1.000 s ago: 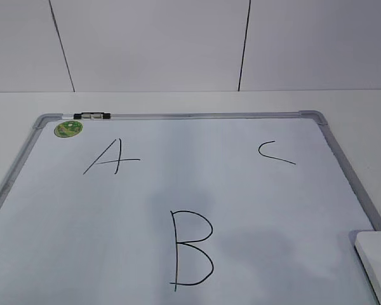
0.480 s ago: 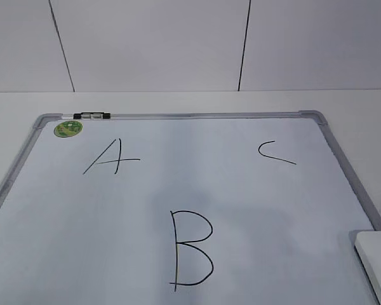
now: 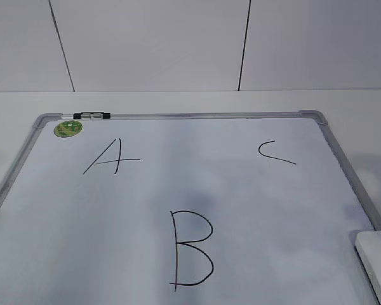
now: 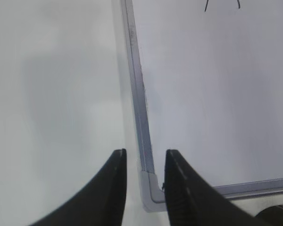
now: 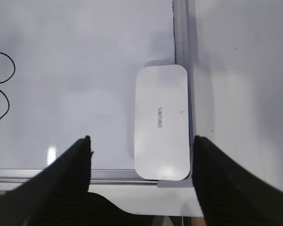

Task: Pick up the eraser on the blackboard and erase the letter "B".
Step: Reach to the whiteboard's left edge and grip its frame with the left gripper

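Note:
The blackboard (image 3: 114,216) is a white board in a grey frame that lies flat on the table. The letter "B" (image 3: 176,254) is drawn at its near middle. The eraser (image 3: 376,264) is a white block in the near right corner. In the right wrist view the eraser (image 5: 161,122) lies against the frame. My right gripper (image 5: 141,140) is open wide above it, one finger on each side, and touches nothing. Part of the "B" (image 5: 14,69) shows at the left edge. My left gripper (image 4: 144,155) is open and empty over the board's near left corner (image 4: 153,193).
The letters "A" (image 3: 114,159) and "C" (image 3: 267,155) are drawn further back. A green sticker (image 3: 68,128) and a small black-and-white marker (image 3: 92,115) sit at the far left corner. White table surrounds the board, with a tiled wall behind.
A faint shadow on the board has drifted, and a new one lies on the table to the right. The board, letters and eraser have not moved.

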Controlling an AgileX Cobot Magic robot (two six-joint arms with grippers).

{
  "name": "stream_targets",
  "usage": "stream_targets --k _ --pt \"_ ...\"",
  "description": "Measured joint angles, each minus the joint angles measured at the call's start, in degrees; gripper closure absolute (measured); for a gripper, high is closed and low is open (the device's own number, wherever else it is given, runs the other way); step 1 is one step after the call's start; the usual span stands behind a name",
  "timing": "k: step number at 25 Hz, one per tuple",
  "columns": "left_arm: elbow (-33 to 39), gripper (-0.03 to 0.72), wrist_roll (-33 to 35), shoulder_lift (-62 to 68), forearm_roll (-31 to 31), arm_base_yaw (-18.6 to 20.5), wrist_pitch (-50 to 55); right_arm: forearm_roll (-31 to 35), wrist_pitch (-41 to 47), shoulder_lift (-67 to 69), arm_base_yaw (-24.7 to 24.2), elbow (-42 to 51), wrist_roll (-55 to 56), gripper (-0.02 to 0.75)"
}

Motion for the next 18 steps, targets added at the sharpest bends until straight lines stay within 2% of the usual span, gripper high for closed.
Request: stream_targets --k 8,10,11,13,14,18 --pt "-6.39 0.469 0.00 20.54 -0.10 0.00 -0.50 0.28 5.32 15.64 0.00 -6.88 -0.24 0.203" --pt "-6.39 0.469 0.00 20.54 -0.10 0.00 -0.50 0.28 5.85 18.13 0.00 -7.34 -0.24 0.203" --pt "-9.94 0.469 0.00 28.44 -0.10 0.00 -1.08 0.28 5.96 19.17 0.00 -7.38 -0.34 0.203" --pt "-9.94 0.469 0.00 28.44 -0.10 0.00 -1.08 0.28 6.00 20.64 0.00 -7.38 -0.32 0.203" --pt "-13.94 0.469 0.00 35.77 0.11 0.00 -1.36 0.28 6.00 21.16 0.00 -7.38 -0.32 0.203" --pt "-18.59 0.469 0.00 43.67 0.46 0.00 -1.68 0.28 5.06 21.87 0.00 -7.38 -0.32 0.204"
